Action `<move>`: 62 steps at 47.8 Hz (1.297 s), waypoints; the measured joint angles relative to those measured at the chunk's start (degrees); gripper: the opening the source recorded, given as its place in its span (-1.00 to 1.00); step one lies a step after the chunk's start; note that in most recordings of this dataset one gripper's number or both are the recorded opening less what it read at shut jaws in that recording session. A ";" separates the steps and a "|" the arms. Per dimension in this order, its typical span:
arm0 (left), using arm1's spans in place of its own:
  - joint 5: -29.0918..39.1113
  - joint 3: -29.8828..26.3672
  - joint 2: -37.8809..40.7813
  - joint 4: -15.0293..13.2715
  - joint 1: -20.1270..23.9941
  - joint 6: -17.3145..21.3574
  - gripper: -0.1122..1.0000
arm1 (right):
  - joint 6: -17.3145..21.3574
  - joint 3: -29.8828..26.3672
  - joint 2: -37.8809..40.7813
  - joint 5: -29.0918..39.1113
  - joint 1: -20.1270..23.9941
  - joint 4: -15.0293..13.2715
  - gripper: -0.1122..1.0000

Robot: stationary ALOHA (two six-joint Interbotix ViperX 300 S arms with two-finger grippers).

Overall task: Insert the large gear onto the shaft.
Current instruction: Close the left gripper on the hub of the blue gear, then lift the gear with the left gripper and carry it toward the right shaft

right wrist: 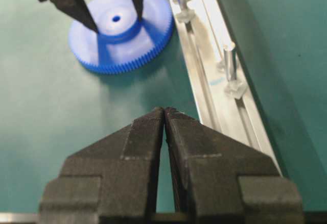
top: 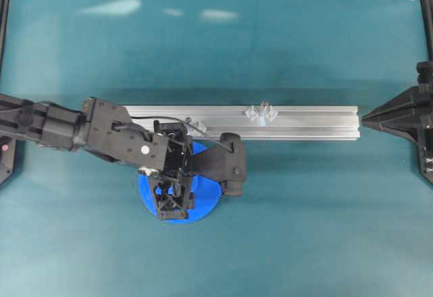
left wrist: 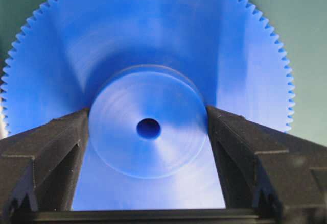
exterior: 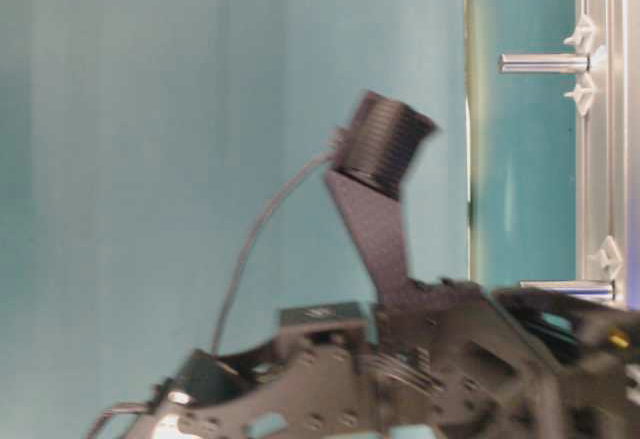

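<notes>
Blue plastic formed the large gear point(left wrist: 148, 81), which lay flat on the teal surface point(top: 304, 209), just in front of the aluminium rail point(top: 311, 122). The left gripper point(left wrist: 148, 127) stood over it with one finger on each side of the raised hub point(left wrist: 148, 124), the black fingers point(left wrist: 56, 147) touching or nearly touching the hub wall; whether they pressed on it could not be told. Only the left wrist view showed the dark centre hole point(left wrist: 148, 128) and the fine rim teeth at close range. The overhead view hid most of the gear under the left arm but alone gave most of the rail, with the shaft point(top: 262, 111) standing on it between two clear brackets, well to the right of the gear. The right wrist view showed the right gripper point(right wrist: 164, 114) with its jaws fully together, holding nothing, near the rail's end. The table-level view was blurred and showed two pegs on the rail.
</notes>
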 measured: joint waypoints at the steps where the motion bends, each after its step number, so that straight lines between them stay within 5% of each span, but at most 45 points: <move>1: 0.26 -0.26 -0.18 0.00 0.00 0.00 0.58 | 0.00 0.09 -0.09 0.00 0.00 0.00 -0.53; 24: 12.74 -10.28 -2.02 0.18 0.26 5.89 0.58 | 0.00 0.00 -1.14 0.18 0.00 0.00 -0.53; 62: 17.14 -24.61 -0.53 0.26 10.90 20.13 0.58 | 0.00 0.44 -2.37 0.26 -0.09 -0.35 -0.53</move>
